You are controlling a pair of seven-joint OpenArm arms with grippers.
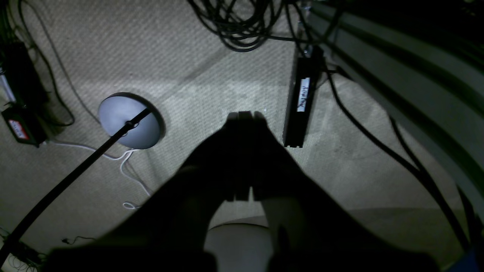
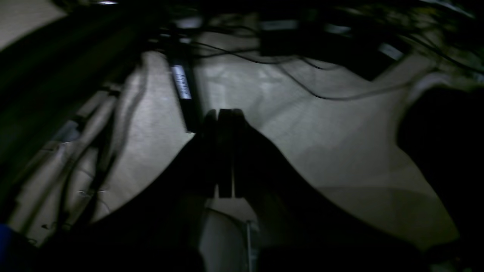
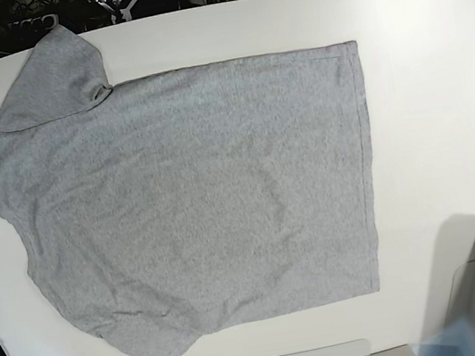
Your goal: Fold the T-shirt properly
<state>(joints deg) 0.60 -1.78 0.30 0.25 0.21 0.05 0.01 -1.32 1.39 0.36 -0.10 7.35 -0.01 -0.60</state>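
The T-shirt [image 3: 192, 203] is lying flat, plain side up, filling the left and centre of the white table [image 3: 428, 66] in the base view, apparently spread ready for a first fold. The ends of both arms are showing there, at the top edge. The left gripper [image 1: 245, 113] and right gripper [image 2: 224, 110] are hanging below table level, pointing at the carpeted floor [image 1: 181, 64], jaws clenched on nothing.

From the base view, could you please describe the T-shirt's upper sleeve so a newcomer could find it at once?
Start at the white table and the grey T-shirt spread flat on it, hem to the right. The upper sleeve juts toward the table's far left corner. Unlike the lower sleeve, it lies at the far edge, near the cables.
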